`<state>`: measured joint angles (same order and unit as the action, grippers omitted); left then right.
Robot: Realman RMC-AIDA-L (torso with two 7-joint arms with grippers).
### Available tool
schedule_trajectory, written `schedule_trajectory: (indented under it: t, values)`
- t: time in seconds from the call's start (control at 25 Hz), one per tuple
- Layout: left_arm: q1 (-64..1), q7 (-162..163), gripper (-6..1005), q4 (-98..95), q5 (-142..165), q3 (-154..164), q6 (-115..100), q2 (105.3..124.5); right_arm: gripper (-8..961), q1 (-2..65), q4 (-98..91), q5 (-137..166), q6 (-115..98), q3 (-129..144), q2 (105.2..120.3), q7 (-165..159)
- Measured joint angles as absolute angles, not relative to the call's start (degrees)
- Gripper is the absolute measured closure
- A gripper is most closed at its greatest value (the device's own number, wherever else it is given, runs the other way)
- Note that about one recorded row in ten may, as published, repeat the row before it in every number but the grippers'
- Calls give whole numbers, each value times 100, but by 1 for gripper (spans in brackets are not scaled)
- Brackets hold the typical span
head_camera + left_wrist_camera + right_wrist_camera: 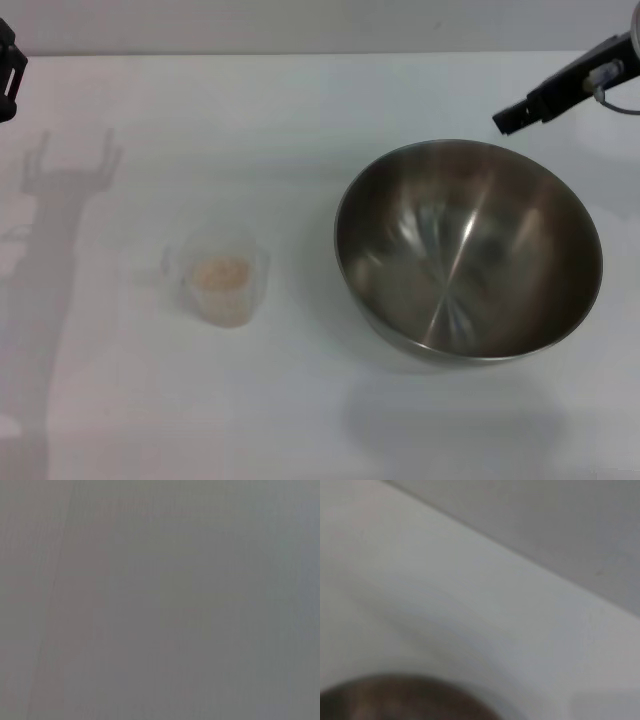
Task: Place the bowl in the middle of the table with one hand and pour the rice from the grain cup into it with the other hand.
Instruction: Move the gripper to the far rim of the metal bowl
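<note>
The large steel bowl stands upright and empty on the white table, right of the middle. Its rim also shows in the right wrist view. The small clear grain cup stands upright to the left of the bowl, well apart from it, with pale rice inside. My right gripper hangs above the table just beyond the bowl's far right rim, not touching it. My left gripper is at the far left edge, raised and far from the cup. The left wrist view shows only a plain grey surface.
The left arm's shadow falls on the table left of the cup. The table's far edge meets a grey wall.
</note>
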<state>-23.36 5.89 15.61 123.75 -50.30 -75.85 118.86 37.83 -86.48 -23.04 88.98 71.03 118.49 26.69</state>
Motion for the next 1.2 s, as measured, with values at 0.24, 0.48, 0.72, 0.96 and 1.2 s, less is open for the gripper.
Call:
schedule_trajectory:
  t: [0.24, 0.48, 0.72, 0.96, 1.2]
  values:
    - [-2348, 589, 164, 1568, 12375, -5035, -7584, 11882, 291, 4047, -7909, -2263, 9010, 7003, 11748, 3078]
    - [-2355, 589, 165, 1567, 12375, -5036, -7584, 11883, 299, 4140, -7283, -2249, 8845, 6996, 11760, 3373]
    - [-2384, 590, 165, 1560, 12375, -5036, -7585, 11892, 307, 4157, -7043, -2250, 8760, 7044, 11797, 3455]
    - [-2391, 589, 166, 1547, 12375, -5036, -7585, 11892, 357, 4138, -6908, -2252, 8648, 6993, 11829, 3565]
    - [-2385, 589, 166, 1537, 12375, -5036, -7585, 11891, 492, 4197, -6612, -2246, 8530, 6989, 11803, 3570]
